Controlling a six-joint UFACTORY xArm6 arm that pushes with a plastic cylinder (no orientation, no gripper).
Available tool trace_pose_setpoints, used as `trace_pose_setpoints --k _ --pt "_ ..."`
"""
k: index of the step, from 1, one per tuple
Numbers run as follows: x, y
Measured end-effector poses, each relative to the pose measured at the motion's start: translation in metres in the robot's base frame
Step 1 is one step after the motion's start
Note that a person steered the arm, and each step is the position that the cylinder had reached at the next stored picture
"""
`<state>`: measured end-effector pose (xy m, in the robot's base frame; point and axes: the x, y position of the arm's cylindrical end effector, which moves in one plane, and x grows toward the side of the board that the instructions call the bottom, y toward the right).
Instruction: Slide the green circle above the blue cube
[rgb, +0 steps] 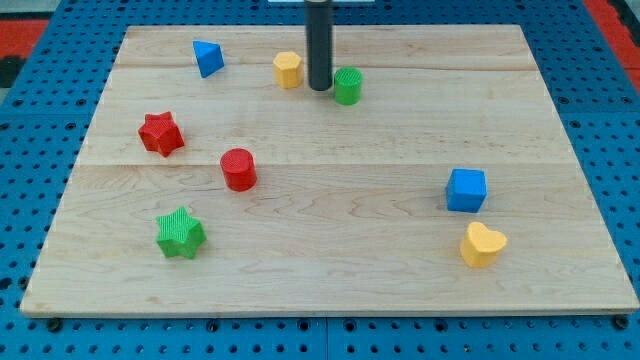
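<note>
The green circle (347, 86) stands near the view's top centre of the wooden board (330, 290). The blue cube (466, 190) sits at the view's right, well below and to the right of the green circle. My tip (319, 88) is at the green circle's left side, touching or nearly touching it, between it and the yellow hexagon (288, 69).
A blue triangle (207, 58) lies at the top left. A red star (161, 133) and a red cylinder (239, 169) sit at the left. A green star (180, 233) is at the bottom left. A yellow heart (482, 244) lies just below the blue cube.
</note>
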<state>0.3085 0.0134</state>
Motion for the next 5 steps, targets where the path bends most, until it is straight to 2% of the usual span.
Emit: trace_pose_setpoints --k 1,2,3,4,5 --pt "0.001 0.045" --pt "-0.009 0.039" --pt "0.027 0.095" --pt "0.046 0.130" --pt "0.029 0.103"
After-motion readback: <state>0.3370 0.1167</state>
